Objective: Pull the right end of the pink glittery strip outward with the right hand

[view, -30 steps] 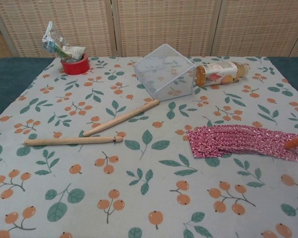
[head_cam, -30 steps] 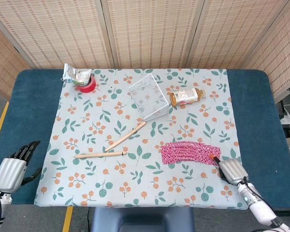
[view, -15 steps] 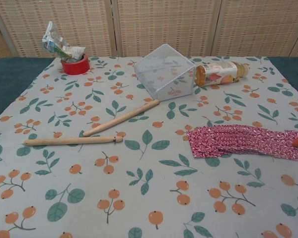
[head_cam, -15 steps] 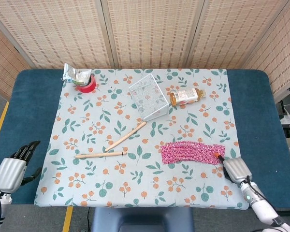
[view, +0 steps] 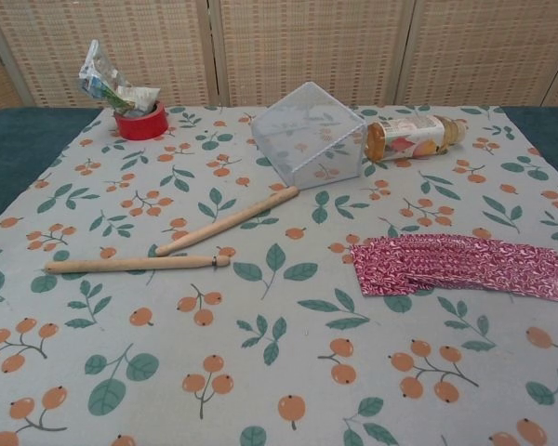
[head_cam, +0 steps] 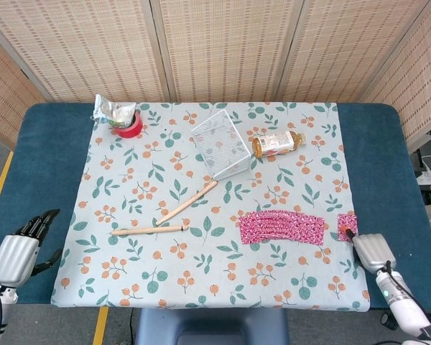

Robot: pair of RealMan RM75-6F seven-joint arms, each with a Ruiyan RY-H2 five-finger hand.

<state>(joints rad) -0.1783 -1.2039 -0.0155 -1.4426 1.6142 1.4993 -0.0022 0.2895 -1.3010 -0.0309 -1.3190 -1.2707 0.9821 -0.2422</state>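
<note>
The pink glittery strip lies on the floral cloth right of centre, its left part bunched in folds. A small pink end piece shows further right, at the fingertips of my right hand, which pinches it at the cloth's right edge. Bare cloth separates this piece from the bunch in the head view. In the chest view the strip runs flat and unbroken to the right border, and the right hand is out of frame. My left hand hangs off the table's front left corner, fingers apart, holding nothing.
Two wooden sticks lie left of the strip. A tipped wire mesh basket and a lying bottle sit behind it. A red tape roll with a foil packet stands at the far left corner.
My right hand has moved right and slightly toward the front edge, drawing a small pink piece away from the strip. The strip lies as before. The left hand has not moved.
</note>
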